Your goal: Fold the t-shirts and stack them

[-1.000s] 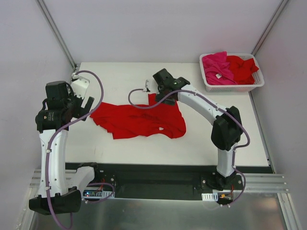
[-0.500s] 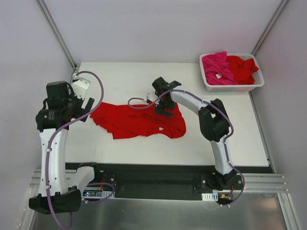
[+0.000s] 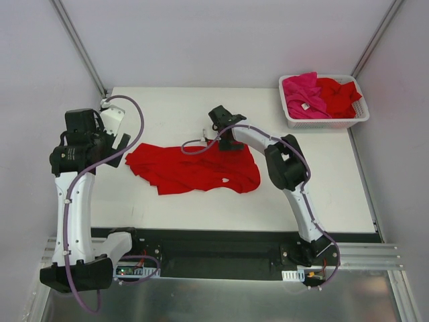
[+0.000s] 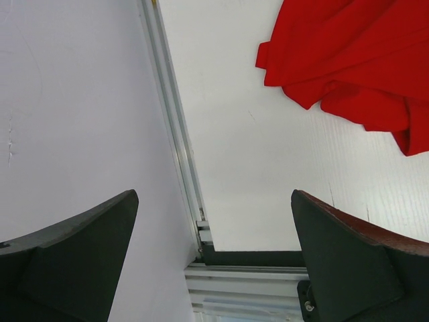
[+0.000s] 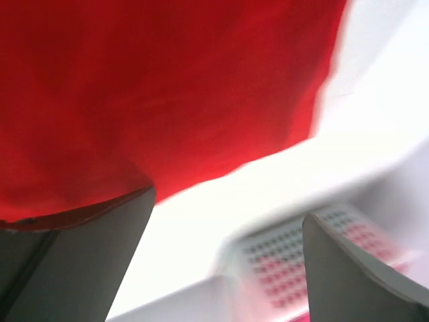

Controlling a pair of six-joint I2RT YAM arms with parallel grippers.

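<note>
Nearest the arm bases, the left hand (image 4: 213, 198) is hanging wide open over the left margin of the worktop (image 3: 322, 198), gripping nothing. It is sitting almost where it was a second ago, near the left end of the red t-shirt (image 3: 194, 169) but apart from it. That shirt is lying rumpled and only roughly spread across the middle of the worktop, with a small white label (image 3: 225, 180) showing toward its front edge. Its outline is looking the same as before, so no fold is being made yet.

The real change is happening further back. Over the last second the right arm has been tucking its elbow in toward the centre, and the right hand (image 3: 225, 137) has been settling lower over the shirt's far edge. Its fingers (image 5: 74, 261) have been spreading on the way and are now standing fully apart, with nothing between them and red cloth filling the wrist view beyond. The blur there suggests it is still moving. This is looking like the approach for a first pinch at the far edge, with the grasp not yet taken.

At the far right corner, the white basket (image 3: 325, 122) is holding the magenta-pink t-shirt (image 3: 303, 90) and a second red t-shirt (image 3: 340, 94), so most of the task is lying ahead.
</note>
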